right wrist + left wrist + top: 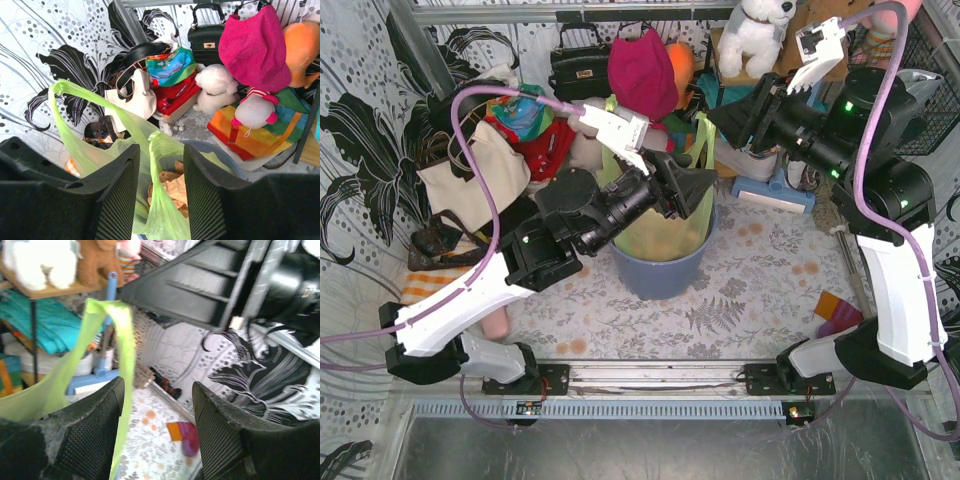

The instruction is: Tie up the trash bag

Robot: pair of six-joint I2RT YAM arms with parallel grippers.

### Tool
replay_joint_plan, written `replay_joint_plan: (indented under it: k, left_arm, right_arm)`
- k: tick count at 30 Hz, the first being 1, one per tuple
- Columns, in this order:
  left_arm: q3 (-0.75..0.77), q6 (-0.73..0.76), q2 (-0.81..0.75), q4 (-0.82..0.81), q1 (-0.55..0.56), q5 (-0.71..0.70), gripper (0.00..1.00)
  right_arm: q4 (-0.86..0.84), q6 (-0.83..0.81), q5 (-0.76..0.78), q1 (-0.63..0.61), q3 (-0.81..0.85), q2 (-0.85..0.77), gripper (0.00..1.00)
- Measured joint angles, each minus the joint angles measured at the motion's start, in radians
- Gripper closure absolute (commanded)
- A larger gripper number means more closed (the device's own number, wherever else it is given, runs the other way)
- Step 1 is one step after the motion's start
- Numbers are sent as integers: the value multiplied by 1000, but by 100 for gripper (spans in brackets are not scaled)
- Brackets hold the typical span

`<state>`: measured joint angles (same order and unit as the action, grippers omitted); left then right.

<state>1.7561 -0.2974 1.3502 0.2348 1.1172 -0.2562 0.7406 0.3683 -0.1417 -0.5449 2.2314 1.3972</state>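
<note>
Trash bag (670, 235), its paper scraps (172, 187) clear only from right wrist; left tool (157, 384), right tool (160, 147) both agape

Bare tablecloth (760, 250) in front of and to the right of the bin (660, 272) offered the widest passage. Handbags (578, 62), a red hat (642, 70) and plush toys (755, 35) walled off the back. Over the bin's mouth, the left gripper (692, 192) and right gripper (722, 118) crowded close, with a raised handle (704, 135) of the trash bag (665, 235) between them. A green strip stood in the gap between the right gripper's spread fingers (210, 200). Another lay along one of the left's fingers (95, 425), whose gap was otherwise free.
</note>
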Motion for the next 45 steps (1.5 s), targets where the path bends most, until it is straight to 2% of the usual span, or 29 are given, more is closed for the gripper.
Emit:
replay_joint_plan:
  k: [6, 13, 14, 20, 26, 31, 36, 45]
  left_arm:
    - [-212, 90, -68, -202, 1, -97, 35]
    - [-325, 163, -74, -376, 1, -122, 35]
    - [-341, 172, -78, -399, 1, -124, 35]
    - [-420, 246, -95, -552, 1, -134, 33]
    - [-426, 342, -72, -677, 0, -131, 31]
    - [-426, 416, -27, -740, -5, -106, 26]
    - [-418, 474, 28, -781, -14, -95, 26]
    - [-441, 513, 28, -884, -106, -23, 24]
  right_arm:
    - [8, 4, -35, 0, 10, 15, 67]
    - [8, 9, -46, 0, 11, 32, 98]
    - [8, 10, -46, 0, 11, 32, 100]
    - [7, 12, -47, 0, 11, 32, 100]
    - [8, 16, -47, 0, 56, 38, 100]
    - [9, 32, -53, 0, 72, 34, 100]
    - [5, 35, -58, 0, 47, 21, 100]
    - [-8, 39, -72, 0, 0, -10, 100]
